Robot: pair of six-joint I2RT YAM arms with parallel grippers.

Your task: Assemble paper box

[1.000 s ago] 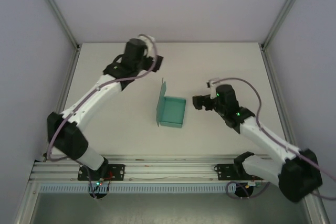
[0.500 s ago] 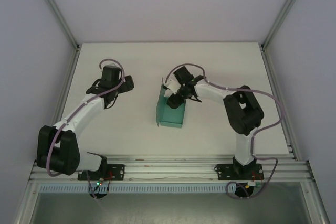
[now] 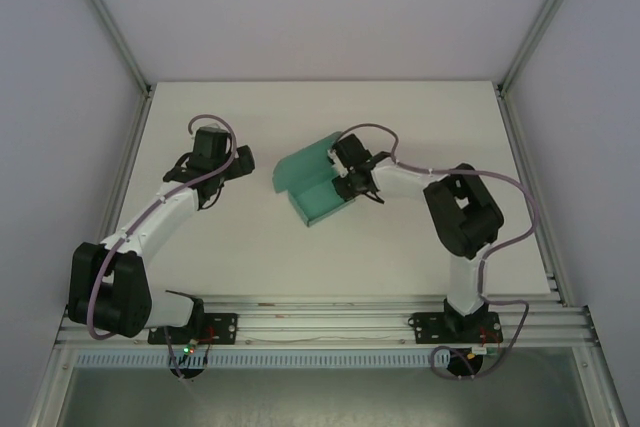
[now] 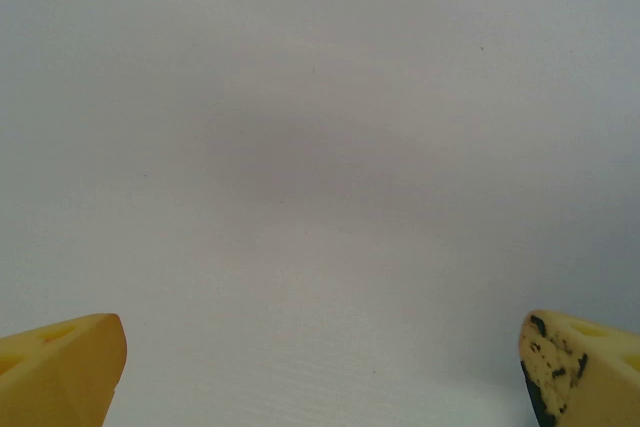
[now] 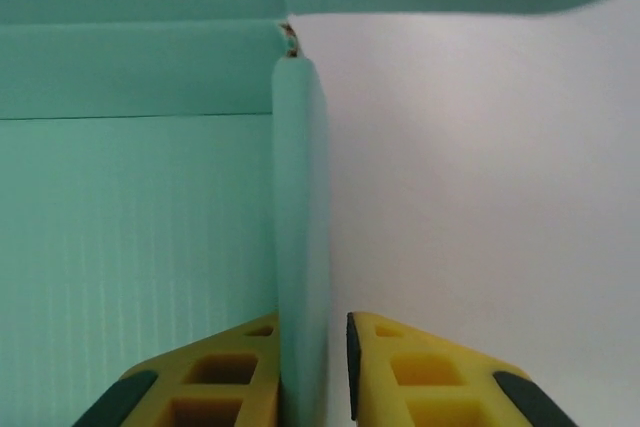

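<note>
The paper box [image 3: 315,192] is teal-green card, lying mid-table as an open tray with its lid flap raised toward the back left. My right gripper [image 3: 347,181] is at its right side. In the right wrist view the yellow fingers [image 5: 240,367] straddle the upright side wall [image 5: 300,197]. The right gripper [image 5: 312,319] has closed on that wall: one finger rests against it and a sliver of table shows at the other pad. My left gripper [image 3: 243,160] hovers left of the box, wide open [image 4: 322,332] over bare table.
The white table [image 3: 420,117] is bounded by metal frame posts and grey walls. A metal rail [image 3: 320,322] with both arm bases runs along the near edge. The right arm's elbow [image 3: 462,212] stands right of the box.
The right arm swung in from the right and its jaws closed on the box's side wall. The box has turned, its lid flap now open to the back left. The left arm pulled back leftward.
</note>
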